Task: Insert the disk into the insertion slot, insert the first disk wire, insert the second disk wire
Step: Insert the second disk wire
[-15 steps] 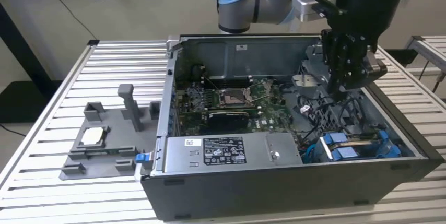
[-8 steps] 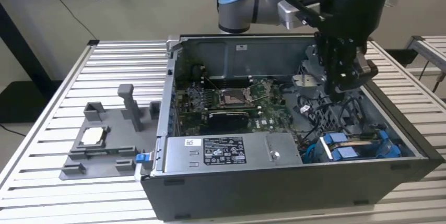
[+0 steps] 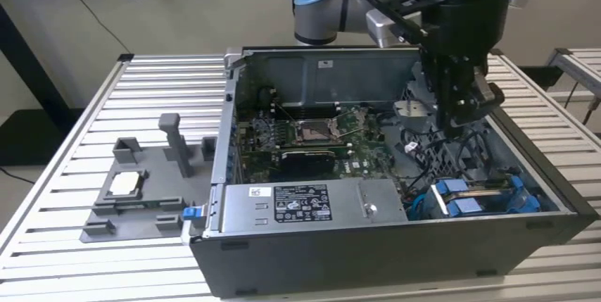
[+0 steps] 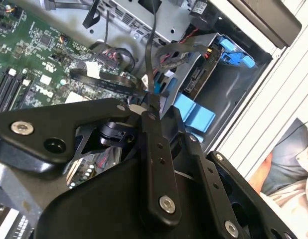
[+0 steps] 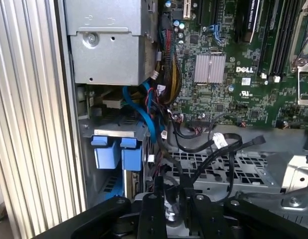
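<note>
The disk [image 3: 479,196], framed by its blue carrier, sits in the insertion slot [image 3: 521,207] at the front corner of the open computer case, on the exterior view's right. Its connector end [image 4: 196,79] and blue tabs [image 4: 194,117] show in the second wrist view, and the blue tabs [image 5: 116,152] also show in the first wrist view. My gripper [image 3: 457,122] hangs inside the case, above the cable bundle behind the disk. In both wrist views its black fingers [image 4: 154,144] are part open around a thin black wire [image 4: 153,59] that runs up from the gripper [image 5: 171,201].
A silver labelled power-supply box [image 3: 300,203] stands along the case front. The green motherboard [image 3: 310,136] lies behind it. A grey fixture [image 3: 141,189] with a small silver chip sits on the slatted table [image 3: 84,133]. Loose cables [image 5: 209,142] crowd the bay. A person's arm [image 4: 288,169] is beside the case.
</note>
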Robot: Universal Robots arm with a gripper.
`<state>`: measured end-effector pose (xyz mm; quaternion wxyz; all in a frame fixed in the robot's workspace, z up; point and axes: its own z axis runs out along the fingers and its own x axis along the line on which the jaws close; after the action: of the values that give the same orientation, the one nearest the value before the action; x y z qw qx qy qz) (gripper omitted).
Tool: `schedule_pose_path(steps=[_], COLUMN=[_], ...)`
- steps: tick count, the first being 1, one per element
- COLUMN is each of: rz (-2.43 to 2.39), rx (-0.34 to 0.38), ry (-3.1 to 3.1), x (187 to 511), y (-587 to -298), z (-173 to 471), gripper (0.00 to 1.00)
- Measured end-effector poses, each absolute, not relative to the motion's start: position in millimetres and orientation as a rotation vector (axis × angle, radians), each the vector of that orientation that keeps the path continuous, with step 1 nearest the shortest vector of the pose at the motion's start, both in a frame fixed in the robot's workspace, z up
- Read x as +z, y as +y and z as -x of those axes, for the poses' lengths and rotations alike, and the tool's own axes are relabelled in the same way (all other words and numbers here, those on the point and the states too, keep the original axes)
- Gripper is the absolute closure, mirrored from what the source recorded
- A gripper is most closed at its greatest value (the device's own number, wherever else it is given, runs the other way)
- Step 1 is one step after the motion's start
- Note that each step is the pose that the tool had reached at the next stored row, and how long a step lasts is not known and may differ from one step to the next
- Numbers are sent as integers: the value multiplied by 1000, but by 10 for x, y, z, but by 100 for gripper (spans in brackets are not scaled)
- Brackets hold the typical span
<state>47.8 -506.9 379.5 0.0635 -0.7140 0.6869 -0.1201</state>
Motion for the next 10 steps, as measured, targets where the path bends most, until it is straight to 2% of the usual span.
schedule_pose_path(steps=[10], rz=[2217], rx=[-366], ry=[2007], x=[3778], y=[-5060], z=[-473], gripper=[73])
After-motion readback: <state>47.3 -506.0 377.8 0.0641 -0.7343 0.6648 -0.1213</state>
